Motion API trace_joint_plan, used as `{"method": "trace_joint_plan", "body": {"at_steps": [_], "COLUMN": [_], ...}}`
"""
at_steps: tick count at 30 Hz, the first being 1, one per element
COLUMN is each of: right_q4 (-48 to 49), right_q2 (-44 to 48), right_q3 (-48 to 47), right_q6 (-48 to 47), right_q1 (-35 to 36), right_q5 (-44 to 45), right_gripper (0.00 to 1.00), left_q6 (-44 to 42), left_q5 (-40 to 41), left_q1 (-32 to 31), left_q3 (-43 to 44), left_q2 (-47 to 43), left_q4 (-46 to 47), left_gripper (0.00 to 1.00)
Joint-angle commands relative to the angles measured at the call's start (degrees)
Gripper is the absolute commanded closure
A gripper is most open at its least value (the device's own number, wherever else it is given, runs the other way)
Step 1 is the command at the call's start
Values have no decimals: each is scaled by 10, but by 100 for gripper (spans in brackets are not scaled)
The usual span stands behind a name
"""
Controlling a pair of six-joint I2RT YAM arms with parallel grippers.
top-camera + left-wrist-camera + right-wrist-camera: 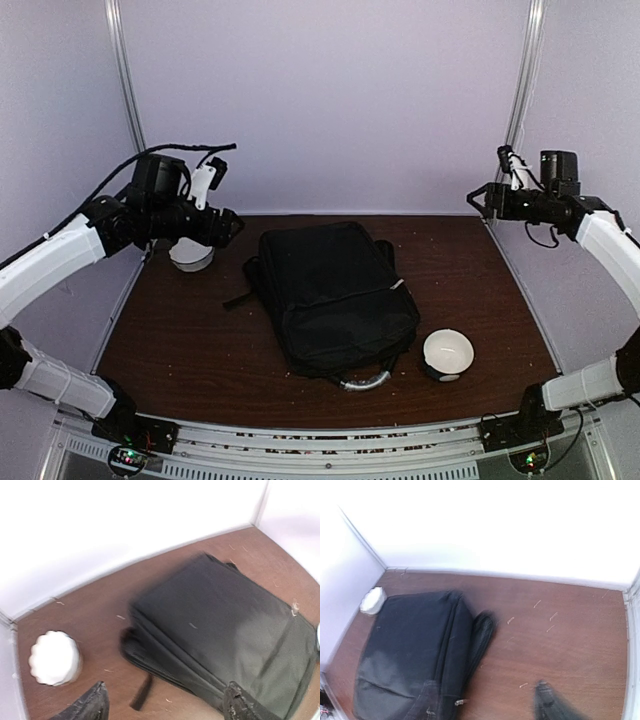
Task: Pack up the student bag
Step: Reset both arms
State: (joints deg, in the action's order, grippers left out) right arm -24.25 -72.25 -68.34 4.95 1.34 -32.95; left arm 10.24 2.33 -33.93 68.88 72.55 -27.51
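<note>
Okay, we see the large black soft fabric backpack (335, 295) lying flat in the middle of the dark brown wooden counter (180, 340). Its curved grey-trimmed handle (365, 381) points toward the near edge, and a loose strap trails off its left side.

The left fingers (92, 705) are spread wide with nothing between them. They hang in the air over the far-left part of the counter, above a white fluted cup (192, 255) that stands near the backpack's far-left corner without touching it.

The right fingers (547, 702) are raised at the far right, well apart from the backpack. We make out one clearly, set off-centre, so we read them as parted and holding nothing.

A white round bowl with a black base (447, 352) sits just beside the backpack's near-right corner.

A small pale tag (398, 285) on the backpack's right edge is too small to read, and both wrist views are blurred.
</note>
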Motion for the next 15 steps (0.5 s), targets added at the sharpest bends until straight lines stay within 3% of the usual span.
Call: {"method": "trace_joint_plan", "body": {"at_steps": [1,7,15], "right_q4": [33,70,116], "right_q2": [69,111,138], "right_q3": [-16,20,86], "right_q6": [-56,-1,3], "right_q1": [-12,-12,-13], "right_q5": [72,191,194], "right_gripper": [1,0,0], "left_q6": [-56,-7,15], "left_q5": [103,210,260], "left_q1": [20,28,35], "left_q3": [61,28,-34], "left_q2": [8,-6,-34], "left_q4": [-52,21,55], "left_gripper": [6,2,2]}}
